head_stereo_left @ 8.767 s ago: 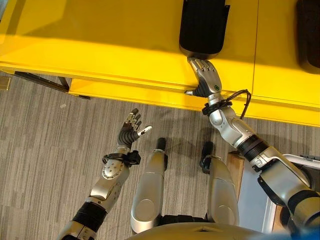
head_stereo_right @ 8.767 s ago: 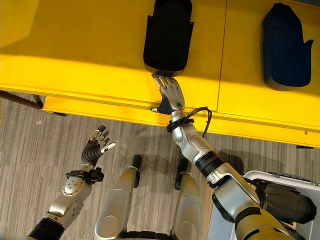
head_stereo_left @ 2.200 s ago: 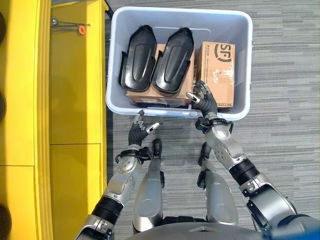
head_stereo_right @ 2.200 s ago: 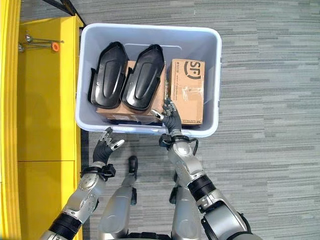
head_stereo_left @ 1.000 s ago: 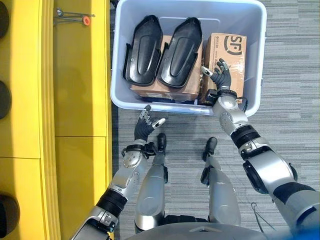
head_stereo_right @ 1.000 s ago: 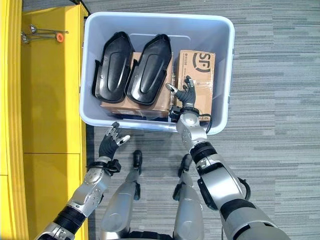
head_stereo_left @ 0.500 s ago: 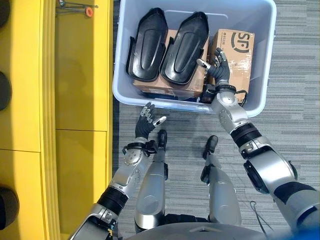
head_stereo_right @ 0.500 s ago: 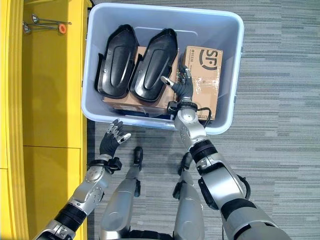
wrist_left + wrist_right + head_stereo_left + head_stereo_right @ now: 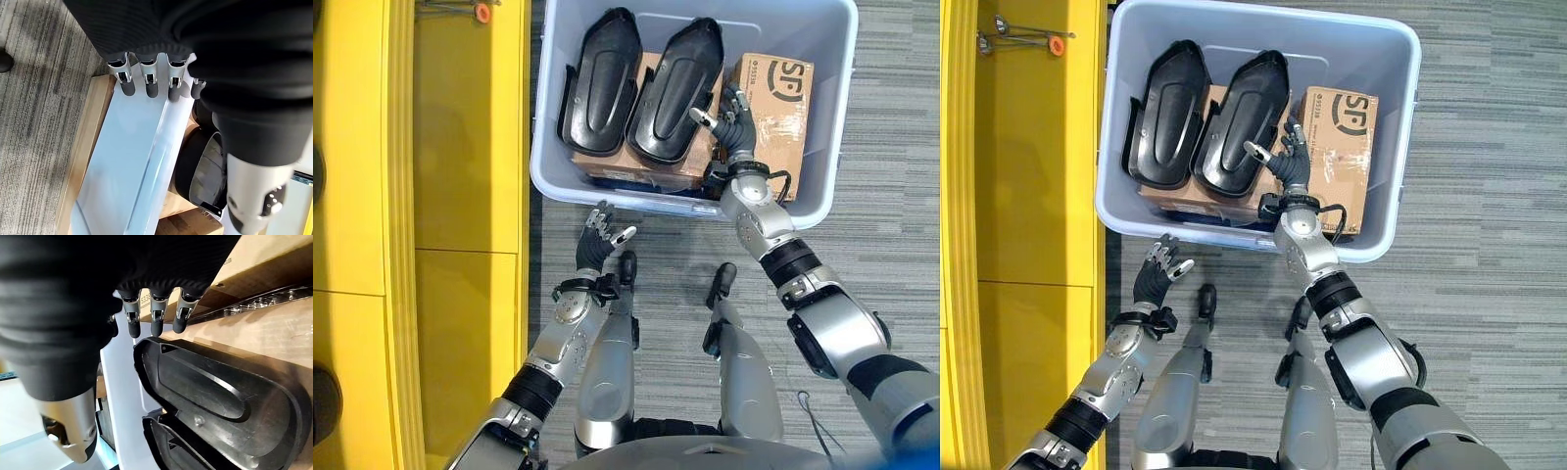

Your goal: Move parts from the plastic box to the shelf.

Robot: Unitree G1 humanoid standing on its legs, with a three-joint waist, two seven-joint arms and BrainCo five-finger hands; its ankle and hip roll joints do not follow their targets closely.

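Two black parts [image 9: 1239, 122] side by side in the plastic box [image 9: 1400, 147], long axes running away from the robot, right hand [image 9: 1289, 162] spread above the right part's edge, left hand [image 9: 1157, 271] open outside the near wall, yellow shelf [image 9: 1028, 196] left

Bright, even light from overhead; soft glare on the glossy yellow shelf [image 9: 460, 147], and my dark-tipped fingers [image 9: 155, 320] blur close up.

Silver-grey arms, dark ribbed wrist covers, silver fingers [image 9: 155, 316] with dark tips.
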